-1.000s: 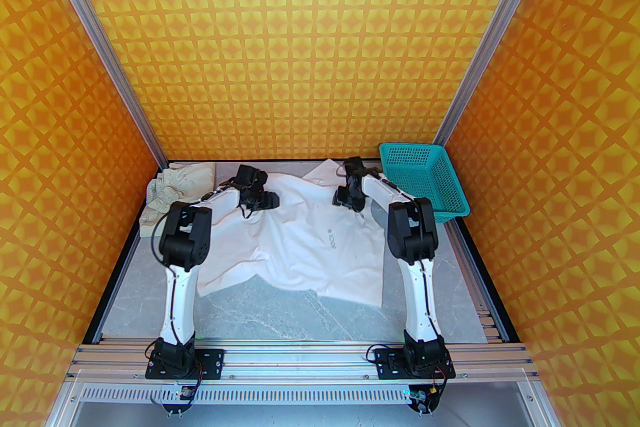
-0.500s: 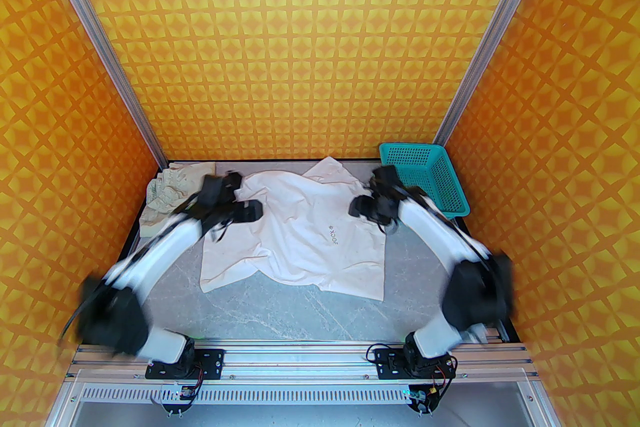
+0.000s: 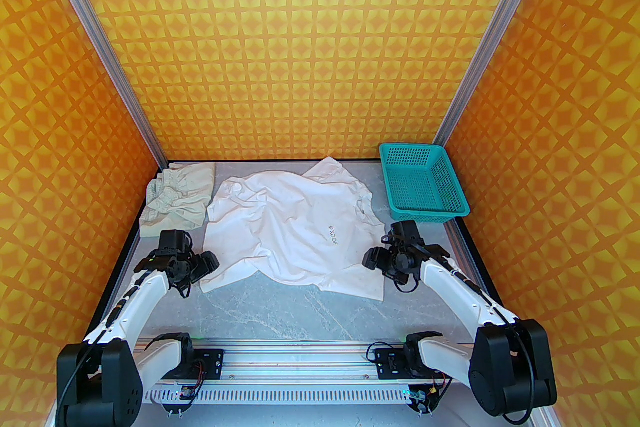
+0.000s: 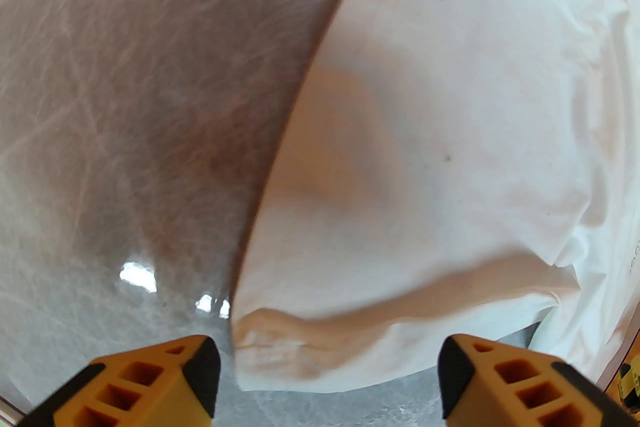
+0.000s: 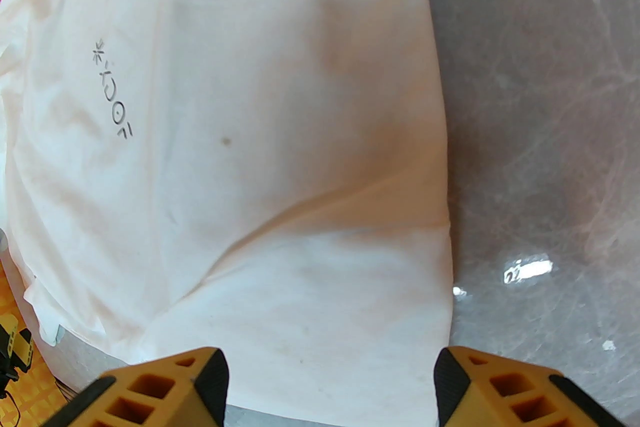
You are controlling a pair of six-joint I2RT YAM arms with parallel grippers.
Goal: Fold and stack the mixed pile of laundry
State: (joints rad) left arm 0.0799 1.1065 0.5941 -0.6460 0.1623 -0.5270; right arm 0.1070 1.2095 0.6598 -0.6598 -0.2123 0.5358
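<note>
A white shirt (image 3: pixel 295 230) with a small dark logo lies spread and wrinkled on the grey table (image 3: pixel 280 315). A crumpled beige-cream piece (image 3: pixel 175 199) lies at the far left beside it. My left gripper (image 3: pixel 206 265) hovers at the shirt's near left corner, jaws open and empty; in the left wrist view that corner (image 4: pixel 400 194) lies between the orange fingertips (image 4: pixel 200 365). My right gripper (image 3: pixel 376 261) sits at the shirt's near right edge, open, with the shirt (image 5: pixel 250 164) under its orange fingertips (image 5: pixel 210 375).
A teal mesh basket (image 3: pixel 424 182) stands at the far right corner, empty. Orange patterned walls enclose the table on three sides. Bare grey tabletop runs between the shirt's near hem and the arm bases.
Both arms swung back from the shirt's far shoulders to its near corners, elbows dropping outward. Both grippers opened wider and let go; the shirt settled flatter.
</note>
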